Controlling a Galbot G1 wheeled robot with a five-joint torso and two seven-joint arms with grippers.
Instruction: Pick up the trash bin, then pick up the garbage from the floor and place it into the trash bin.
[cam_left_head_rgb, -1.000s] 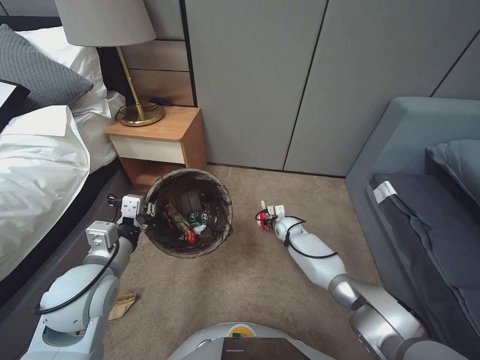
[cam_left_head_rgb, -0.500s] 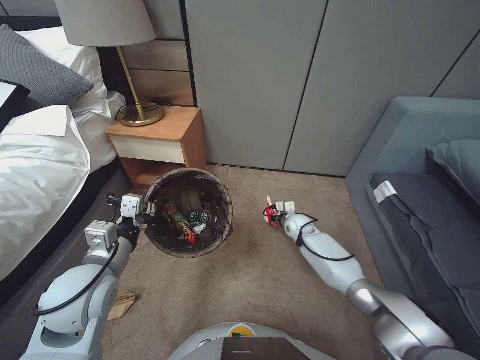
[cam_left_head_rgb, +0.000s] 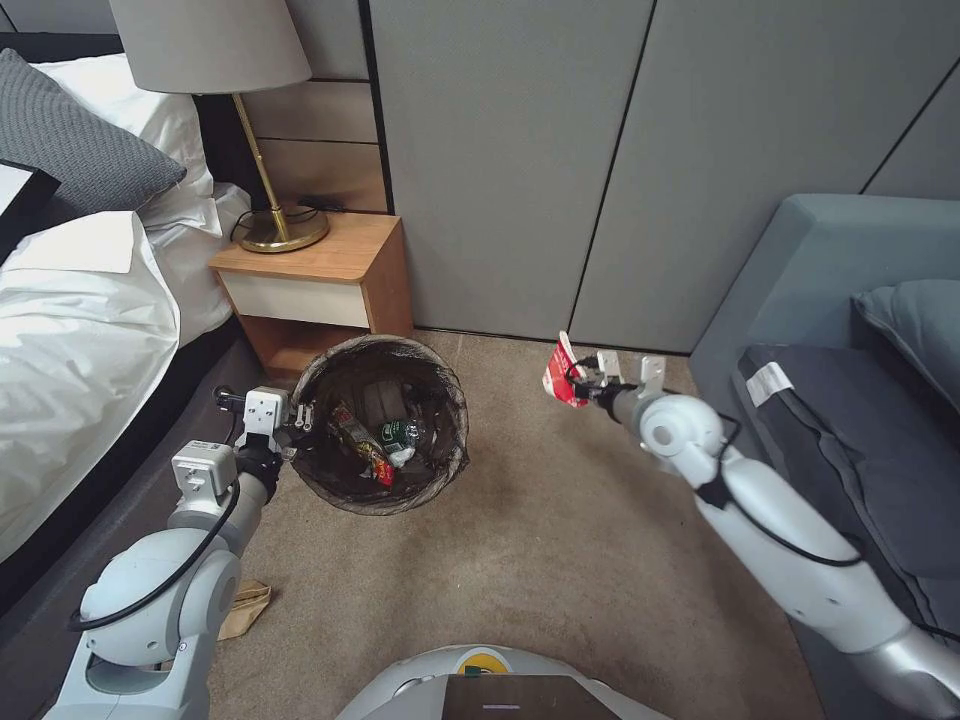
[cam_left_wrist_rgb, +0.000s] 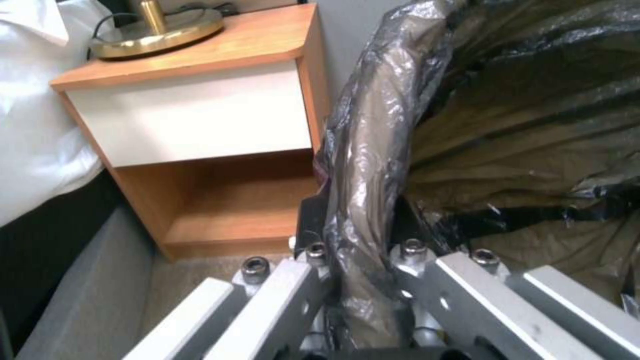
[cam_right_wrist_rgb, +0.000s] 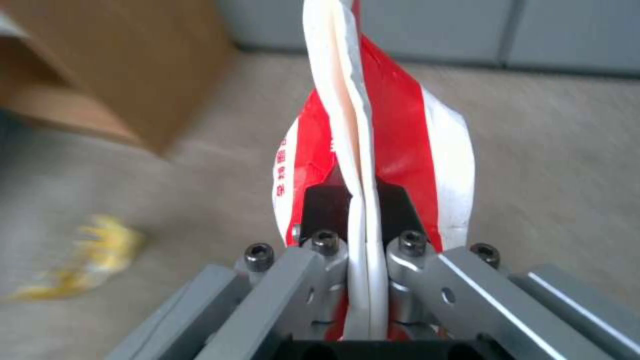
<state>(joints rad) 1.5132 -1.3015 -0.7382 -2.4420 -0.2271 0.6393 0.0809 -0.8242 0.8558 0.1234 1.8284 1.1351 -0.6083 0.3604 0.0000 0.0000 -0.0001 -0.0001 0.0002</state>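
**Red wrapper lifted, bin held ready**

The floor (cam_left_head_rgb: 520, 560) is beige carpet btwn the bed (cam_left_head_rgb: 80, 330), the nightstand (cam_left_head_rgb: 315, 280) and a grey sofa (cam_left_head_rgb: 850, 400). The trash bin (cam_left_head_rgb: 378, 425) sits in front of the nightstand, dark liner folded over its rim, w/ a bottle and wrappers already inside. The left gripper (cam_left_wrist_rgb: 360, 250) is clamped on the rim nearest the bed, liner pinched btwn its pads, prob. to keep the mouth steady and facing up for the drop. The right gripper (cam_right_wrist_rgb: 360, 225) is closed tight on a red-and-white wrapper (cam_left_head_rgb: 562, 372), gripping a fold of it, with the sides spread around the fingers. Vs 1.0 s ago, the right arm has risen and swung toward the wall; the wrapper was low by the carpet, now it's off the floor, well apart from the bin. Bin and left arm unchanged. A yellow scrap (cam_right_wrist_rgb: 80, 265) lies on the carpet, blurred, likely another wrapper.
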